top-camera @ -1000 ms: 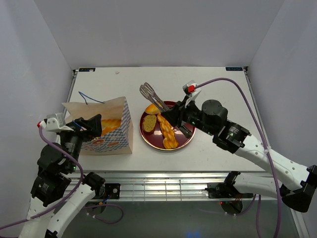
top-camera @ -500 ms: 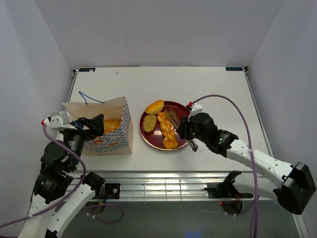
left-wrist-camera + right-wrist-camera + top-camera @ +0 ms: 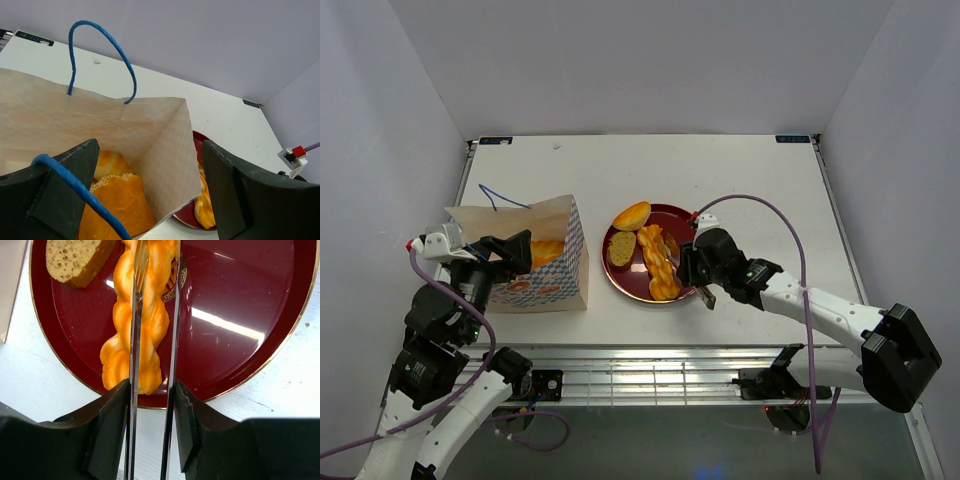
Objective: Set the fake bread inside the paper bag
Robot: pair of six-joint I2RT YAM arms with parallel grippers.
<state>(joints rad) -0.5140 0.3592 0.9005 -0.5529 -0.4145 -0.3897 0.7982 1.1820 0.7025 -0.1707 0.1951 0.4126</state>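
The paper bag point(image 3: 545, 280) stands open at the left with golden fake bread point(image 3: 117, 200) inside. My left gripper point(image 3: 150, 170) is open, its fingers spread either side of the bag's near corner, and a blue cord handle point(image 3: 70, 192) lies over the left finger. On the dark red plate point(image 3: 632, 280) lie a braided stick point(image 3: 658, 265), a slice point(image 3: 621, 248) and a bun point(image 3: 632, 215). My right gripper point(image 3: 152, 400) is shut on metal tongs point(image 3: 175, 340). The tong arms run low along the braided stick point(image 3: 150, 315), one over it and one just to its right.
The plate's rim point(image 3: 260, 365) lies close in front of my right gripper, and the bag's side stands just left of the plate. The bag's second blue handle point(image 3: 100, 30) arches up at its far side. White walls enclose the table.
My right arm has dropped and drawn back toward the near edge. The tongs came down from above the plate's back to lie along the braided stick. The left arm has barely moved.
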